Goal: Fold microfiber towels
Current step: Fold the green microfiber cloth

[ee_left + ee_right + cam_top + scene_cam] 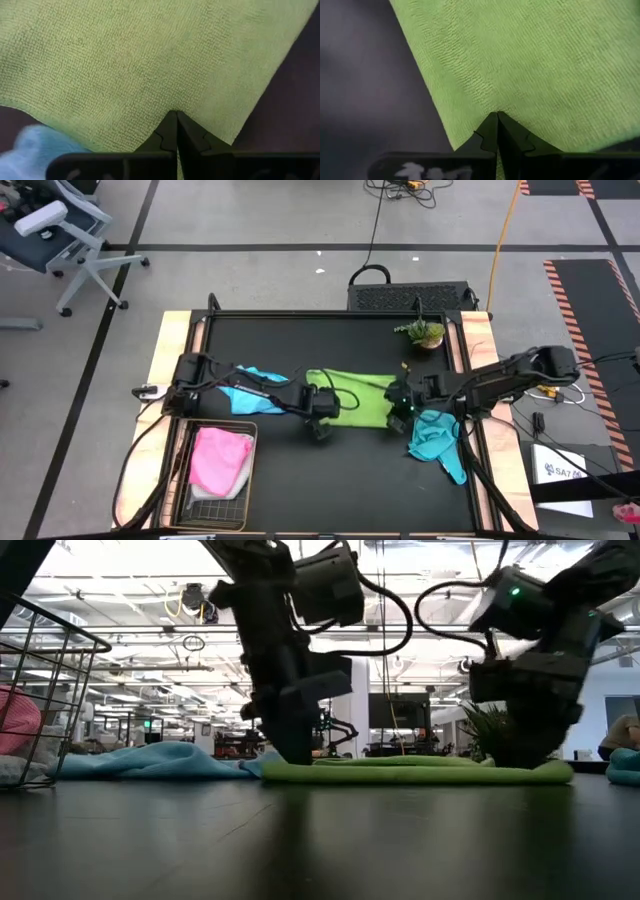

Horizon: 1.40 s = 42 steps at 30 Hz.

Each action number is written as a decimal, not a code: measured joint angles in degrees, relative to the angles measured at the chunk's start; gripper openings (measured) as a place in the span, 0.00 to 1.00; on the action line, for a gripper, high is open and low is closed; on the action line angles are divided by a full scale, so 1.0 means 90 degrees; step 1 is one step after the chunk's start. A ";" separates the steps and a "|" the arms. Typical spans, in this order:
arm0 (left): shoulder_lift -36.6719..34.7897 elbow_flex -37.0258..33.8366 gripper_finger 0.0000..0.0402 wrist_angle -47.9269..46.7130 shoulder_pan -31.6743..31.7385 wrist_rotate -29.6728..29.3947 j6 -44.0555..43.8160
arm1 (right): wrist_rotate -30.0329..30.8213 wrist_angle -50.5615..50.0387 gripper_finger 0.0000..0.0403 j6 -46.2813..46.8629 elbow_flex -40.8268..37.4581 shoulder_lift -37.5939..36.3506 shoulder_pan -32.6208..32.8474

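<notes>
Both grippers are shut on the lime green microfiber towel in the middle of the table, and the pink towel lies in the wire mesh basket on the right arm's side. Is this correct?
One detail is wrong. In the high view, the rectangular wire mesh basket holding the pink microfiber towel sits on the left arm's side. The rest holds: the left gripper and right gripper are both shut on the lime green microfiber towel.

Spread towel at counter centre; crumpled towels left and right; wire basket front-left, holding another towel.
</notes>
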 joint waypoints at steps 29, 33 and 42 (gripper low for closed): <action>-0.0558 -0.0029 0.01 0.1562 0.0252 -0.0697 0.0482 | 0.1393 0.1297 0.00 -0.1096 0.0081 -0.0151 -0.0846; -0.0283 -0.0023 0.01 0.1550 0.0256 -0.0691 0.0496 | 0.1203 0.1625 0.00 -0.1132 0.0084 0.0123 -0.0895; 0.0074 -0.0024 0.00 0.1702 0.0254 -0.0570 0.0494 | 0.1013 0.1708 0.00 -0.1155 0.0084 0.0323 -0.0893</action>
